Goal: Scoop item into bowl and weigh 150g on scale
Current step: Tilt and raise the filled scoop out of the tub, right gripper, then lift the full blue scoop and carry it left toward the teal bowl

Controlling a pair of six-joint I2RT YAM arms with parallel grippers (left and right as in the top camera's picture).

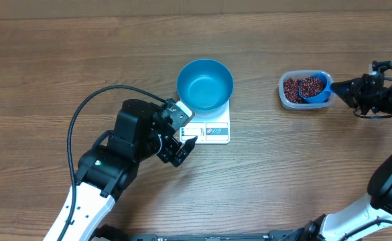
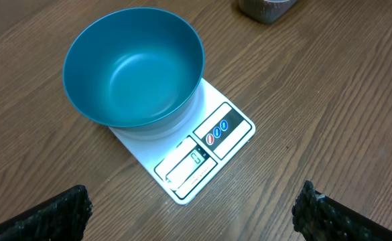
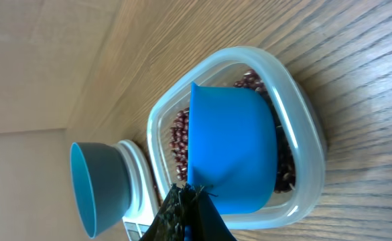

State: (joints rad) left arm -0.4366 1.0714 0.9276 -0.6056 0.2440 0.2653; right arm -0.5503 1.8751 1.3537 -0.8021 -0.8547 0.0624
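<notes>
The empty blue bowl (image 1: 205, 84) (image 2: 134, 67) stands on the white scale (image 1: 212, 131) (image 2: 222, 127) in the middle of the table. My left gripper (image 1: 184, 150) (image 2: 192, 214) is open and holds nothing, hovering by the scale's left edge. To the right, a clear tub (image 1: 286, 100) (image 3: 303, 134) holds the red-brown beans (image 1: 291, 88) (image 3: 180, 134). A small blue scoop (image 1: 314, 89) (image 3: 232, 154) rests inside the tub with beans in it. My right gripper (image 1: 340, 86) (image 3: 189, 201) is shut on the scoop's handle.
The left arm's black cable (image 1: 82, 117) loops over the wooden table at the left. The bowl (image 3: 95, 191) and scale (image 3: 139, 181) show beyond the tub in the right wrist view. The tub's corner (image 2: 263, 8) lies at the top of the left wrist view.
</notes>
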